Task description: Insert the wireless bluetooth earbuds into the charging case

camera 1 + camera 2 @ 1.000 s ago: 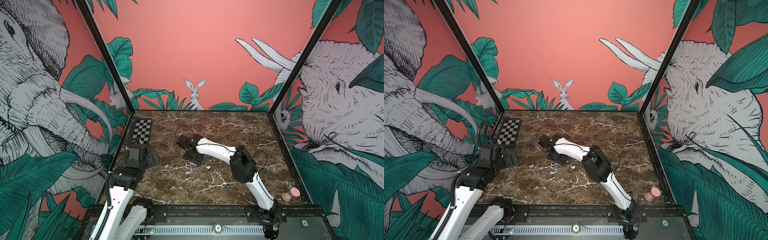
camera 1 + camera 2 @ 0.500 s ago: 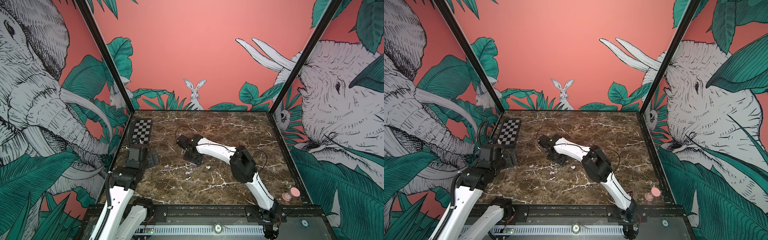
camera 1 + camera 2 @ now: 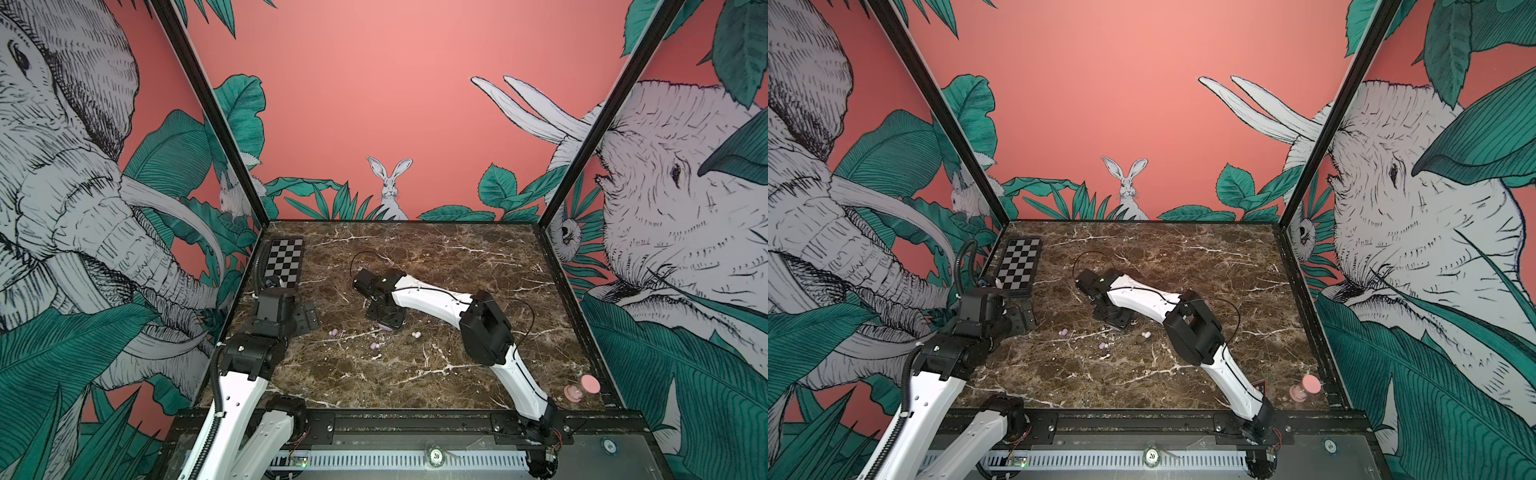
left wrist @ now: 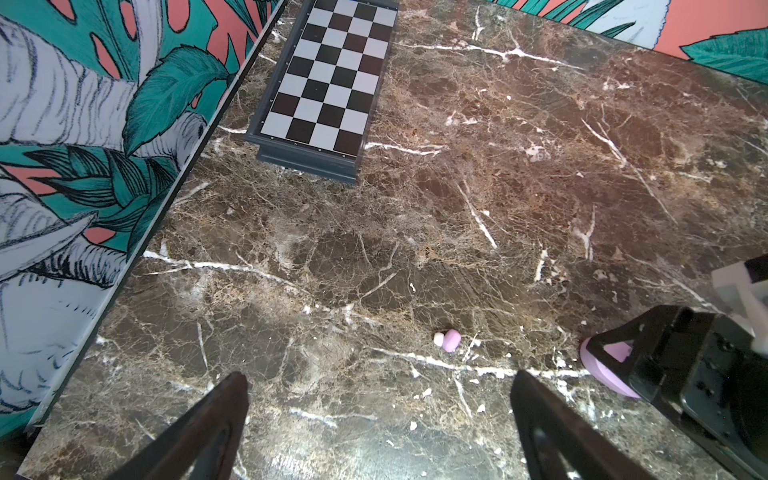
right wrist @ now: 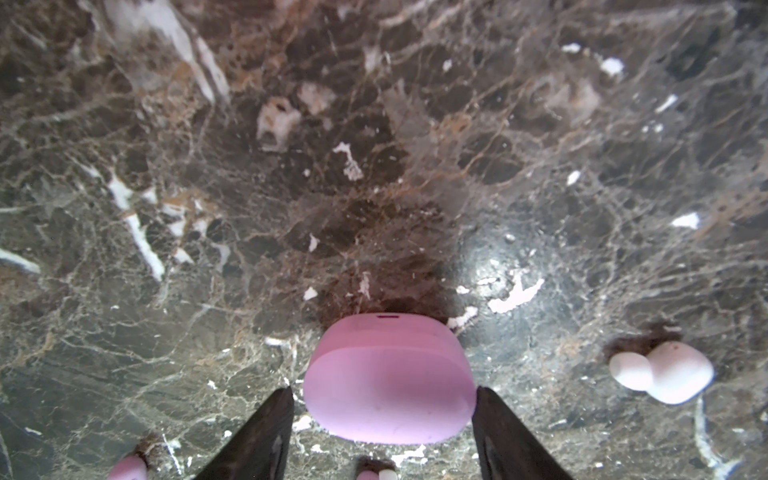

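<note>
Step in hand, as I judge it: securing the case (image 5: 388, 378) before any bud is going in. The right claw (image 5: 382, 395) is sitting low at mid-counter (image 3: 457, 257), straddling the lilac case. The case is lying flat there, and its lid is looking shut, with the seam showing. 1 finger is touching or nearly touching the case side, and a sliver of gap is showing at the other tip. I can't tell if it is actually squeezing. The left claw (image 4: 380, 415) is hanging wide open, holding nothing, near the chessboard (image 4: 328, 79).

The buds are lying loose on the counter, none in the case:
- Lilac bud (image 3: 333, 332) is lying between the 2 claws.
- 2nd lilac bud (image 3: 374, 345) is lying just in front of the case.
- White bud (image 5: 660, 372) is lying just beside the case, on its right in both top views.
- The 4th is not clearly showing.

The next move is likely calling for pinning the case firmly and getting the lid open. After that comes a narrow pinch on the nearest lilac bud, lined up with its socket. The buds are tiny and rounded, so they are probably going to roll or squirt out.

In the way: the right claw is covering the case from above, so access is looking tight. The 2nd lilac bud is risking a knock. The chessboard and the pink item (image 3: 582, 388) are sitting well apart, not interfering.
</note>
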